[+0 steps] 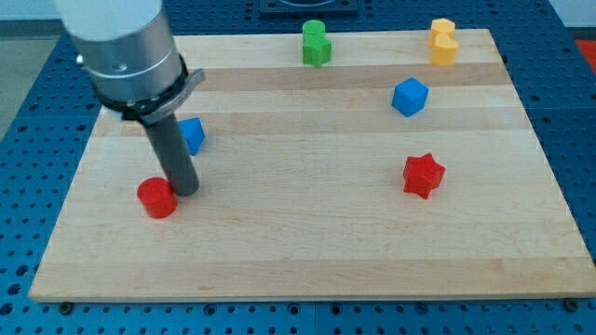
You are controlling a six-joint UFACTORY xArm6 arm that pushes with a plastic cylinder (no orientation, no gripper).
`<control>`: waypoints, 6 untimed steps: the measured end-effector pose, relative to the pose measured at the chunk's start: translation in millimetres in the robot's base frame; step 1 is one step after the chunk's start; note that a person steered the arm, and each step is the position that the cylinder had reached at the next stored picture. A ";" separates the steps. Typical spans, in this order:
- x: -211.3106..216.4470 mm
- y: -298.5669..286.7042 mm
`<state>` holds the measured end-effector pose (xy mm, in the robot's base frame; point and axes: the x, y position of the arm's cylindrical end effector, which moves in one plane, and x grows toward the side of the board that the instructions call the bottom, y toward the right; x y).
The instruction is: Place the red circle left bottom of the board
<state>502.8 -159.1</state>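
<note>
Camera view shows a wooden board (307, 251) lying on a blue perforated table (28, 140), with my rod coming down from the upper left of the frame. My tip (185, 190) rests on the board in the lower left part of the picture, just beside the red circle (157, 197) — it stands at the circle's right and slightly upper side, and it seems to touch it, though I cannot tell this for sure. The arm carries only this straight rod, so it has no jaws that could be open or closed. The red circle is in the left lower area of the board, near the left edge but not at the corner. A blue block (192, 135), partly hidden behind the rod, lies a little above my tip. At the right side there is a red star (424, 175), and above it a blue cube (410, 97). At the top edge of the board stand a green block (316, 43) in the middle and a yellow block (443, 41) toward the upper right — both well apart from my tip.
</note>
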 end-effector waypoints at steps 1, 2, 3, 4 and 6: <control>22.3 -15.4; 20.0 -22.3; 0.7 -35.3; 9.6 -56.4; 32.4 -56.7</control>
